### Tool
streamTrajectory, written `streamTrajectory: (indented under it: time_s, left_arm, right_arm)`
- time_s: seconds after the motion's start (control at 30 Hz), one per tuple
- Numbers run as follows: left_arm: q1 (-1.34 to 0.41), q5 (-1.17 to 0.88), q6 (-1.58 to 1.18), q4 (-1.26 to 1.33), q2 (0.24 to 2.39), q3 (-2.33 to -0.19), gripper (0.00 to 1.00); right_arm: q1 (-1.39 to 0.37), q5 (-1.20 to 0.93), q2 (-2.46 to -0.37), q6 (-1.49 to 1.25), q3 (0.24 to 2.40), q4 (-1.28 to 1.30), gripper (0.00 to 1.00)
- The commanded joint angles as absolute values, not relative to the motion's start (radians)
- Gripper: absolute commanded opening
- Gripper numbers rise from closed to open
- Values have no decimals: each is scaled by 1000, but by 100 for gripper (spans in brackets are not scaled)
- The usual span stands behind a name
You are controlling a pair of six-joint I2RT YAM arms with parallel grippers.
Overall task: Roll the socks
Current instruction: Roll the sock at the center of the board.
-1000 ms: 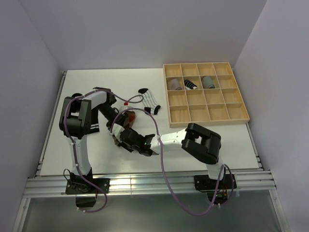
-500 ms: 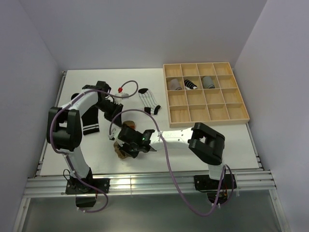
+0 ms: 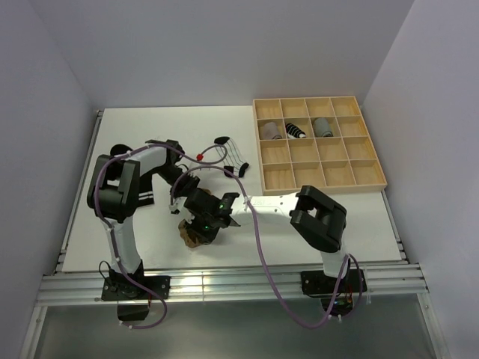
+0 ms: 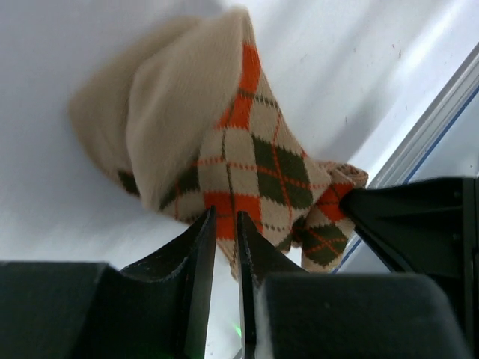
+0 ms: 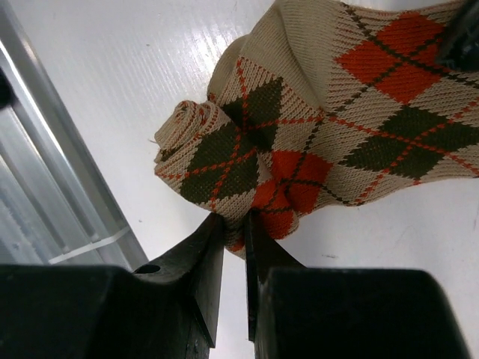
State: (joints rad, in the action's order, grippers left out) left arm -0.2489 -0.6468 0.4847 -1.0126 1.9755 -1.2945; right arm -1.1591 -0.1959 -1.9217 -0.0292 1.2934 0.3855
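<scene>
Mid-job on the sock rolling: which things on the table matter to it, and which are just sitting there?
Belongs to the job:
- argyle sock, one end rolled
- white striped sock
- black striped sock
- left roll, middle roll, right roll, in the tray

Just there:
- wooden grid tray
- purple cable

Tray [image 3: 323, 174] at rear rt w/ 3 socks [image 3: 297, 130] inside; near sock [image 3: 193, 235] mid-table, 2nd sock [image 3: 236, 158] behind it.

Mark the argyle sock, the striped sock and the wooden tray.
argyle sock [image 5: 299, 142]: right wrist view, on its diamond-patterned middle.
striped sock [image 3: 237, 158]: top external view, on its striped midsection.
wooden tray [image 3: 365, 173]: top external view, on the bare floor of an empty corner compartment.
</scene>
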Motion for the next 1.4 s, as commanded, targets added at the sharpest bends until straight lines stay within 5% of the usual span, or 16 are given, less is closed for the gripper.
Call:
streamTrajectory:
  time_s: [0.0,0.5,0.87,1.37]
  left_arm:
    - [-265,-643,465,-980,2023,-1354,21]
    - [-301,-578,292,-928,2143,-1539,19]
    - [-307,-644,292,-948,2017,-1617,33]
    - [40,-511,233,-704,1660,-1482,35]
  right_arm:
    - [-1135,-299,-1963,-11,1316,451,11]
    - [-1007,-650,-2097,97,1407,586,11]
    - [-953,-699,-2134,61,1397,583,13]
    - [-937,-655,-2148,32,1440,617,12]
